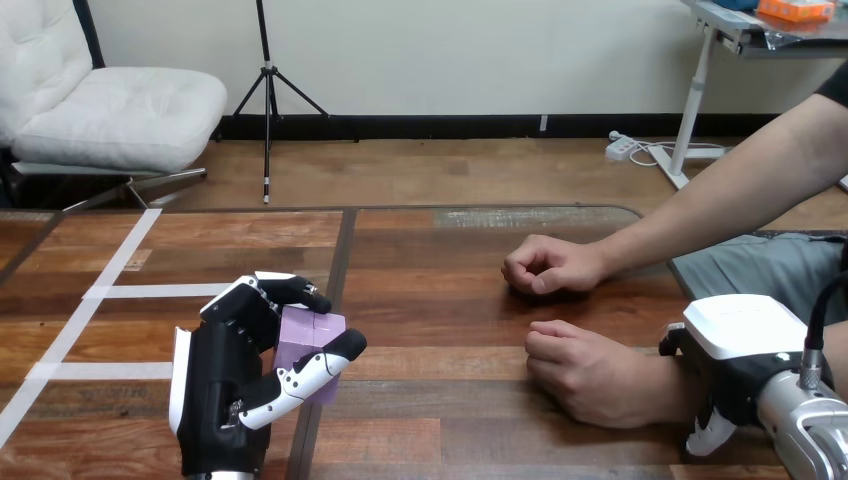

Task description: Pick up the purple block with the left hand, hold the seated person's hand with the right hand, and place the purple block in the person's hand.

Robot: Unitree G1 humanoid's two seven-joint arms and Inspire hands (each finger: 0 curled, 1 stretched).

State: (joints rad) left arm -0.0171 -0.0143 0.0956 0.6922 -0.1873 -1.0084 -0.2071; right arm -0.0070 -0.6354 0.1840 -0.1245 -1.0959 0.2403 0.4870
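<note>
Head view across the wooden desk. The robot's left hand stands at the lower left of the desk, its black palm turned toward the middle and its white-shelled back toward the left edge. This hand is closed round the purple block: the fingers curl over the block's top and far side, and the thumb crosses its near face from below, so that the block is pinched between them. The block sits in that grasp just left of the desk's middle seam; whether its underside touches the wood cannot be told. White tape lines run across the desk to the left of the hand.

At the right side, a seated person's two arms reach in over the desk. The person's farther hand rests on the wood as a loose fist. The person's nearer hand lies closer to the robot, also loosely curled, knuckles toward the middle of the desk. Both are well apart from the purple block.

The robot's right hand enters at the lower right on its silver forearm and lies against the wrist of the nearer hand, white back uppermost. Whether it grips that wrist cannot be told.
</note>
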